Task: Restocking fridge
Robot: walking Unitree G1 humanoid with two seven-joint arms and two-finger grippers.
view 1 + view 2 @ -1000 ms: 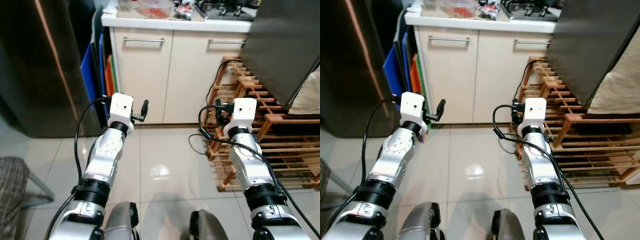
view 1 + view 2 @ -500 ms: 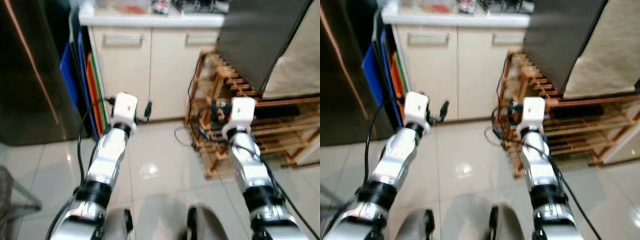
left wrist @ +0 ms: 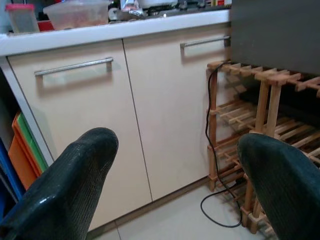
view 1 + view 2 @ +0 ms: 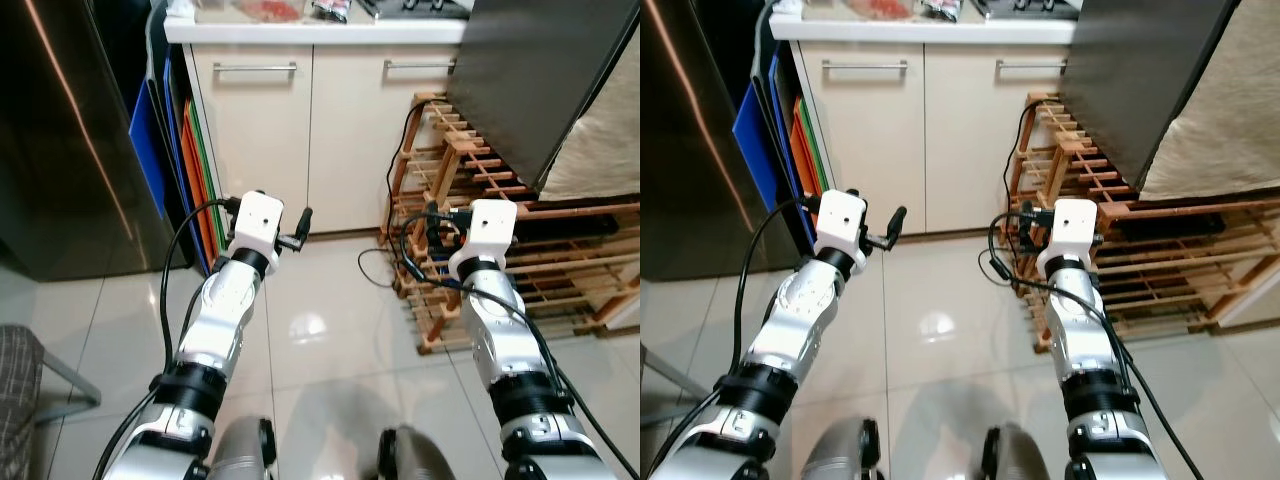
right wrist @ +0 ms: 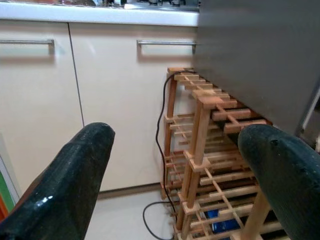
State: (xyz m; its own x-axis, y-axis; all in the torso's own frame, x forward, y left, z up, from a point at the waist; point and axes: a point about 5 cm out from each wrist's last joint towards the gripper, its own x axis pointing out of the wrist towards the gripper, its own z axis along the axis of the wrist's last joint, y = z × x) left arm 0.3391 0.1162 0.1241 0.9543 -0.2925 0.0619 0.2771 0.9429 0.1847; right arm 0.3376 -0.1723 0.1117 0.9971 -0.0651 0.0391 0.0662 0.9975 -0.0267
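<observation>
Left eye view: dark glossy fridge (image 4: 60, 150), door shut.

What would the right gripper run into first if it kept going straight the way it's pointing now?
Probably the wooden rack. The right gripper, open and empty, points at the rack's near corner, with the cream cabinet door just behind it. Depth is hard to judge, so a small drift sideways could meet the door instead.

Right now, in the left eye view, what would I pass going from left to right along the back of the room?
Dark fridge door → blue board → orange board → cream cabinet doors → wooden rack → beige cloth.
</observation>
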